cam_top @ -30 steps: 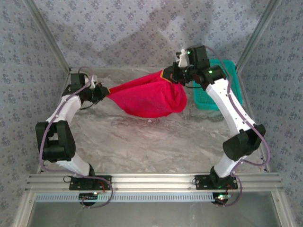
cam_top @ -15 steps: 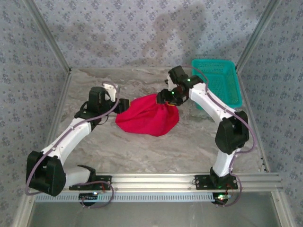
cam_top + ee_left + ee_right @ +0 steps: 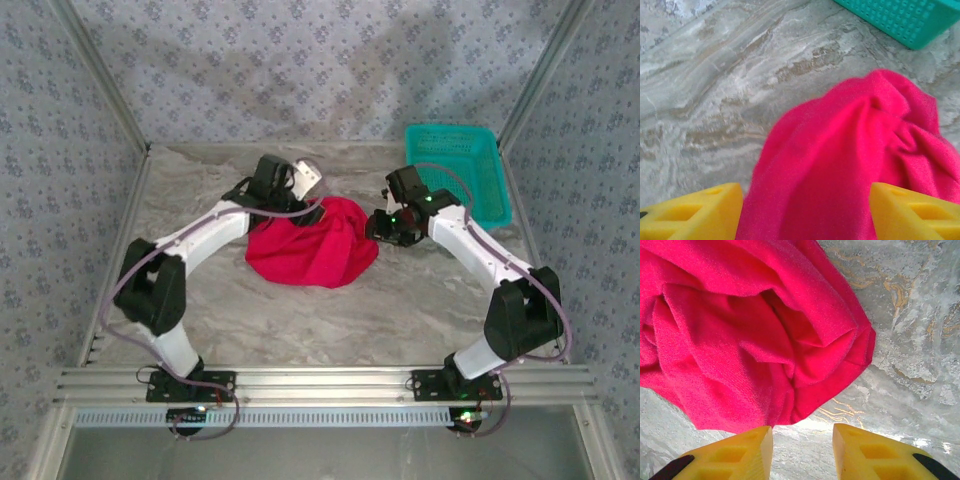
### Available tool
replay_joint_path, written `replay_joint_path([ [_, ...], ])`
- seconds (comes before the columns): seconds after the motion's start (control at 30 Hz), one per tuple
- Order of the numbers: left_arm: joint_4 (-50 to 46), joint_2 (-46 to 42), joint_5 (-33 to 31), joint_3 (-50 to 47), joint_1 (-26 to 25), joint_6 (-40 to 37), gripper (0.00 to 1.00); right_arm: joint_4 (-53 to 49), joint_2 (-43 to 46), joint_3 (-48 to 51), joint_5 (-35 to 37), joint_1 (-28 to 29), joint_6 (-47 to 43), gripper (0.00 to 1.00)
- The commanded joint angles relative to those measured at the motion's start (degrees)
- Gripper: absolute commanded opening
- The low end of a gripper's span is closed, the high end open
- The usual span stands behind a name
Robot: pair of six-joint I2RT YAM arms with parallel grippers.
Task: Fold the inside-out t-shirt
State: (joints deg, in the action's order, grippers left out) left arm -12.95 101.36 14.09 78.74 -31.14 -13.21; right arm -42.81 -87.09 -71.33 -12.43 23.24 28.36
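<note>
The red t-shirt (image 3: 312, 245) lies in a crumpled heap on the marble table, a little behind the middle. My left gripper (image 3: 312, 200) hovers at the heap's back-left edge. In the left wrist view its yellow fingers (image 3: 690, 215) stand wide apart over the t-shirt (image 3: 850, 165), and the left gripper (image 3: 805, 210) is open and grips nothing. My right gripper (image 3: 378, 228) sits just off the heap's right edge. In the right wrist view the right gripper (image 3: 802, 440) is open with bare table between its fingers, and the t-shirt (image 3: 740, 340) lies just beyond the tips.
A teal mesh basket (image 3: 478, 175) stands at the back right corner, behind the right arm; it also appears in the left wrist view as the basket (image 3: 905, 17). Patterned walls enclose the table (image 3: 330, 320) on three sides.
The t-shirt, earlier stretched in the air between both shut grippers, has dropped into a heap. Both grippers have opened. The left arm has swung right over the heap; the right gripper has backed off.
</note>
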Motion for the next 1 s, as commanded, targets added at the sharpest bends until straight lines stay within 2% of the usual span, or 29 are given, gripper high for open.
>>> replay_joint_path([
  [0.0, -7.0, 6.0, 1.2, 7.6, 0.2, -5.3, 0.66, 1.4, 1.5, 0.7, -0.8, 0.4, 1.2, 0.38],
  [0.17, -8.0, 9.1, 5.8, 9.3, 0.3, -4.2, 0.65, 2.8, 1.5, 0.9, -1.5, 1.2, 1.8, 0.39],
  [0.23, -8.3, 9.8, 7.6, 9.5, 0.6, -3.8, 0.60, 4.9, 0.8, 1.1, -2.5, 2.2, 2.7, 0.42],
  [0.27, -9.1, 10.4, 8.7, 10.2, 1.0, -3.3, 0.49, 6.4, 0.0, 1.1, -3.0, 3.1, 3.5, 0.44],
  [0.33, -11.6, 11.7, 10.3, 12.7, 1.9, -1.9, 0.11, 10.3, -2.3, 0.5, -3.2, 5.1, 5.1, 0.52],
  [0.37, -13.1, 12.1, 10.6, 14.3, 2.6, -0.7, 0.00, 11.7, -4.1, -0.2, -2.6, 6.3, 5.9, 0.54],
  [0.47, -14.5, 11.2, 10.7, 16.5, 5.0, 4.0, 0.00, 13.6, -11.0, -5.0, 2.0, 9.3, 8.7, 0.60],
  [0.53, -14.0, 9.1, 11.2, 16.6, 6.4, 6.3, 0.00, 14.3, -16.2, -9.7, 5.0, 10.1, 10.6, 0.61],
  [0.57, -13.6, 7.9, 11.2, 16.4, 6.9, 7.1, 0.00, 14.3, -19.1, -12.4, 6.4, 10.2, 11.4, 0.59],
  [0.6, -13.2, 6.5, 10.8, 16.1, 7.3, 7.5, 0.00, 13.5, -22.0, -15.6, 7.9, 10.0, 11.6, 0.48],
  [0.63, -12.9, 5.4, 10.2, 15.9, 7.7, 7.9, 0.00, 12.0, -24.2, -18.5, 9.0, 9.9, 11.3, 0.30],
  [0.67, -12.6, 4.1, 9.2, 15.6, 8.2, 8.3, 0.00, 9.8, -26.2, -21.7, 9.0, 9.7, 10.6, 0.08],
  [0.7, -12.5, 3.0, 8.1, 15.3, 8.9, 8.5, 0.00, 6.8, -27.0, -24.3, 8.1, 9.4, 9.4, 0.00],
  [0.77, -12.2, 0.7, 4.4, 14.3, 11.2, 9.6, 0.00, 1.7, -25.4, -27.6, 6.4, 9.3, 4.5, 0.00],
  [0.83, -11.6, -1.3, 1.4, 12.6, 14.9, 11.5, 0.00, -3.2, -20.0, -26.8, 7.0, 9.3, 0.7, 0.00],
  [0.93, -10.2, -4.2, -1.9, 9.2, 22.6, 18.6, 0.00, -4.7, -7.7, -17.7, 9.9, 6.3, -1.0, 0.00],
  [0.97, -9.9, -5.1, -2.7, 7.8, 25.3, 21.3, 0.00, -3.8, -1.7, -12.0, 10.0, 3.7, -0.3, 0.00],
])
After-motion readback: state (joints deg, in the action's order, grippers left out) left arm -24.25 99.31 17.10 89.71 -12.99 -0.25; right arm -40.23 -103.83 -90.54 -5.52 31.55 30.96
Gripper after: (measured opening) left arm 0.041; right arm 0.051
